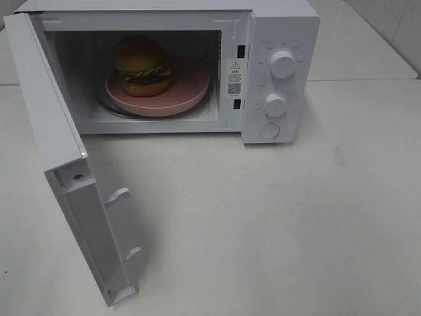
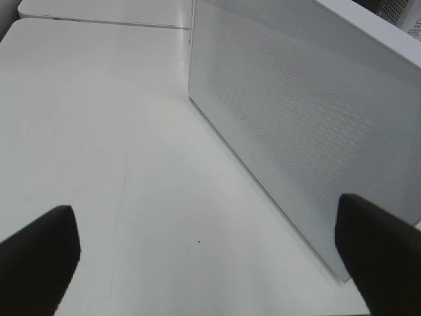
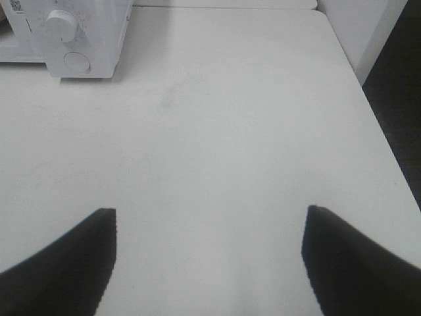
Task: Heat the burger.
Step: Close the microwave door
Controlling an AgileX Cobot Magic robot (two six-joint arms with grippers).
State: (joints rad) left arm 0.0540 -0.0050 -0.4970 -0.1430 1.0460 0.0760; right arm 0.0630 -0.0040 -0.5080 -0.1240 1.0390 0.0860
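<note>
- The burger sits inside the open microwave, on the left part of a pink plate. It has a glossy, domed brown bun, a frilled green lettuce edge and dark patty layers.
- The plate is round, flat and matte, wider than the burger. It rests on the cavity floor, with a ring of clear glass showing under its front rim.
- The microwave is a smooth white box standing toward the desk's far edge. Its right-hand panel carries two round ribbed knobs, upper and lower, above a round flat button.
- The door is swung fully out toward the desk's near left corner. Two rounded plastic latch hooks stick out of its free edge. Its outer face is covered with a fine dotted mesh.
- The desk top is plain, pale and matte, with faint scuffs.
- The left gripper hangs over bare desk just beside the door's outer face. Its dark, blunt fingers are spread wide with nothing between them.
- The right gripper is over bare desk toward the right edge, well apart from the microwave. Its dark, tapered fingers are also spread and empty.
</note>
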